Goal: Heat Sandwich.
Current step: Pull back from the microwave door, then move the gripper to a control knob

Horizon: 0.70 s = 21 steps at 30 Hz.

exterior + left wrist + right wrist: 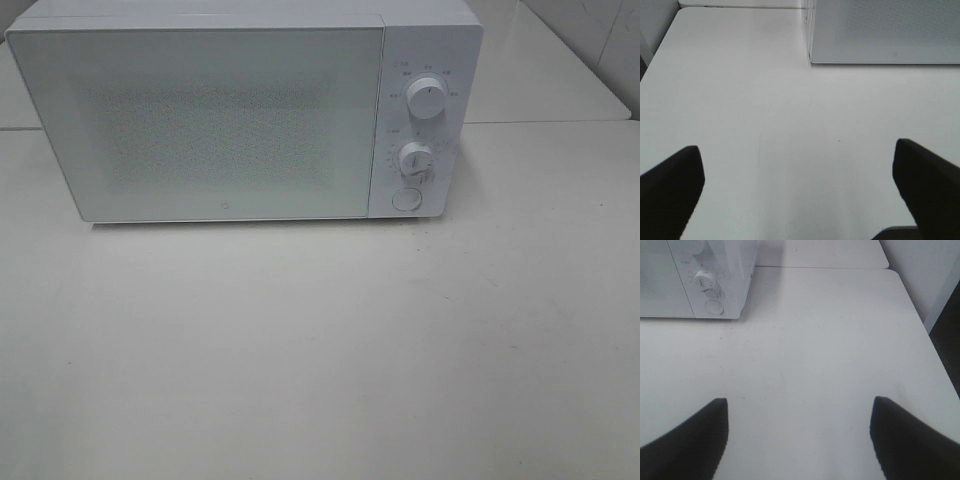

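The sandwich is out of view in every frame. A white microwave (240, 110) stands at the back of the white table (320, 350) with its door shut. Its corner shows in the left wrist view as the microwave (885, 30), and its knob side in the right wrist view as the microwave (695, 277). My left gripper (797, 192) is open over bare table, its dark fingers (672, 187) wide apart with nothing between them. My right gripper (799, 440) is likewise open over bare table. Neither arm appears in the exterior high view.
Two round knobs (427, 97) and a round button (406, 199) sit on the microwave's right panel. The table edge (920, 320) runs close on the right side, with a dark gap beyond it. A second table (540, 60) adjoins behind.
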Available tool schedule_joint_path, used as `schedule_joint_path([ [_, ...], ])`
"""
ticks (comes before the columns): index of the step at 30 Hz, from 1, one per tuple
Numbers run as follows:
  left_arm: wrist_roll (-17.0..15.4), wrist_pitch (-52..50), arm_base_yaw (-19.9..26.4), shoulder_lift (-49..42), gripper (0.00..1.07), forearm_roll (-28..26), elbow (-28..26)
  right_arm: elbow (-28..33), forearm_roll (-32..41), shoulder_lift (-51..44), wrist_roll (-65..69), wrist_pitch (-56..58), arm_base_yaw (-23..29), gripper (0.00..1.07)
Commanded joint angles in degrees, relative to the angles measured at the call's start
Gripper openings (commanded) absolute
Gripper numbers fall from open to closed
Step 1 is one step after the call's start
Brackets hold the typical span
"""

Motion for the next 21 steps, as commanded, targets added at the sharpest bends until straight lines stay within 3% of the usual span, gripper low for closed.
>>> schedule_joint_path([
  [1,-0.1,-0.7,0.2,-1.3,0.98,-0.5,0.1,-1.0,0.1,1.2,-0.3,-1.8,-0.4,0.75],
  [21,-0.1,-0.7,0.2,-1.3,0.98,-0.5,0.1,-0.6,0.1,21.7,-0.3,-23.7,-0.4,0.75],
])
